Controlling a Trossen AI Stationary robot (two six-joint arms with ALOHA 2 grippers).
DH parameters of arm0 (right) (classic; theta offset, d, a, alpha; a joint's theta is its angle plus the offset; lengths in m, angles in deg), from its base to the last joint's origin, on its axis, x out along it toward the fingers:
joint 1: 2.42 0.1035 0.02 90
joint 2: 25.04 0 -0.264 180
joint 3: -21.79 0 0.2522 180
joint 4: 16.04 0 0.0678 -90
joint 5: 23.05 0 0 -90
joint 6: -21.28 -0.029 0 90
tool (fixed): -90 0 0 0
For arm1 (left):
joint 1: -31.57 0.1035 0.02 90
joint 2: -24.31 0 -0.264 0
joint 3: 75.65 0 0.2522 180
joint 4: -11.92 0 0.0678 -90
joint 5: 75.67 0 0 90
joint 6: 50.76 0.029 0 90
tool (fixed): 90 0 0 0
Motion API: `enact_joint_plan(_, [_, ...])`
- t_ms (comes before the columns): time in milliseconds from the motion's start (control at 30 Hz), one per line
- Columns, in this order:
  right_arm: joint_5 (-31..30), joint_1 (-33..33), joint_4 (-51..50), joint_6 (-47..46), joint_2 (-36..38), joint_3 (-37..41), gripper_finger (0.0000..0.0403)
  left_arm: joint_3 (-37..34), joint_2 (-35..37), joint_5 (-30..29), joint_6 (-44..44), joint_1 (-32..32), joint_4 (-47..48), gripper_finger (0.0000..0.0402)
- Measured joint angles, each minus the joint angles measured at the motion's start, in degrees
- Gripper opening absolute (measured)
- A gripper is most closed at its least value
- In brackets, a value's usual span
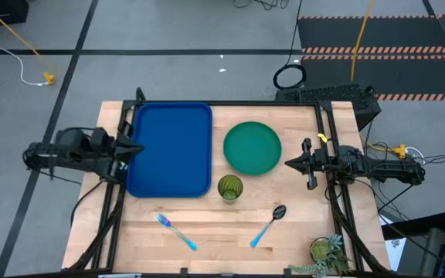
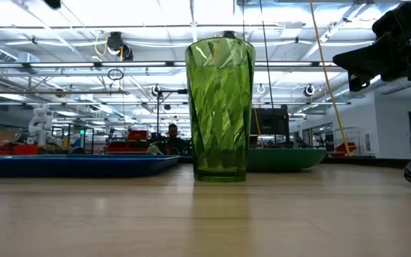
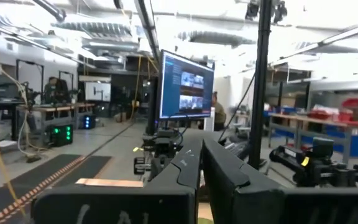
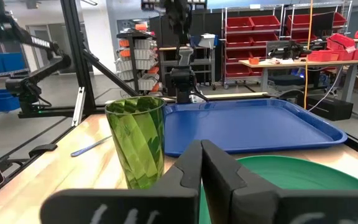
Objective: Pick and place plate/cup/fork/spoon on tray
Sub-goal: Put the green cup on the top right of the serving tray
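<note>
The blue tray [image 1: 168,150] lies at the table's far left, with the teal plate [image 1: 252,147] flat on the wood to its right. The green cup [image 1: 230,188] [image 2: 220,111] stands upright just near of the gap between them. Toward the near edge lie the fork [image 1: 176,230] and the spoon [image 1: 269,224], its dark bowl pointing to the far side. My left gripper [image 1: 135,148] [image 3: 197,168] hangs shut in the air at the tray's left rim. My right gripper [image 1: 290,163] [image 4: 201,163] is shut at the plate's right rim, holding nothing.
A small potted plant [image 1: 327,251] sits at the table's near right corner. Dark frame bars [image 1: 122,123] run along the table's left and right sides by the arm bases. Bare wood shows along the near edge between fork and spoon.
</note>
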Motion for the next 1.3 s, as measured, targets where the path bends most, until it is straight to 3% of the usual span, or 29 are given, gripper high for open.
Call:
enact_joint_plan(267, [0.13, 0.00, 2.76, -1.07, 0.02, -0.01, 0.0000, 19.32, -15.30, -0.07, 2.82, -0.31, 12.49, 0.0021])
enact_joint_plan(400, [-0.16, 0.00, 2.76, -13.04, -0.21, 0.00, 0.0000, 29.52, -22.77, -0.07, 3.42, -0.31, 21.14, 0.0021])
enact_joint_plan(600, [1.80, 0.08, 3.82, -9.72, -1.35, -0.09, 0.0000, 42.77, -32.01, -0.07, 2.33, -0.31, 36.73, 0.0021])
enact_joint_plan(767, [3.46, 0.26, 2.69, -11.43, -2.83, -2.90, 0.0000, 49.45, -38.04, -0.09, 0.50, -0.64, 45.64, 0.0021])
enact_joint_plan(1000, [4.34, 0.28, -7.44, -7.21, -8.84, -19.01, 0.0000, 50.80, -42.85, -0.18, 0.20, -2.42, 47.48, 0.0021])
enact_joint_plan(1300, [1.09, 0.28, -23.53, -1.02, -25.83, -44.59, 0.0000, 50.78, -48.45, -2.10, -1.24, -3.46, 49.76, 0.0021])
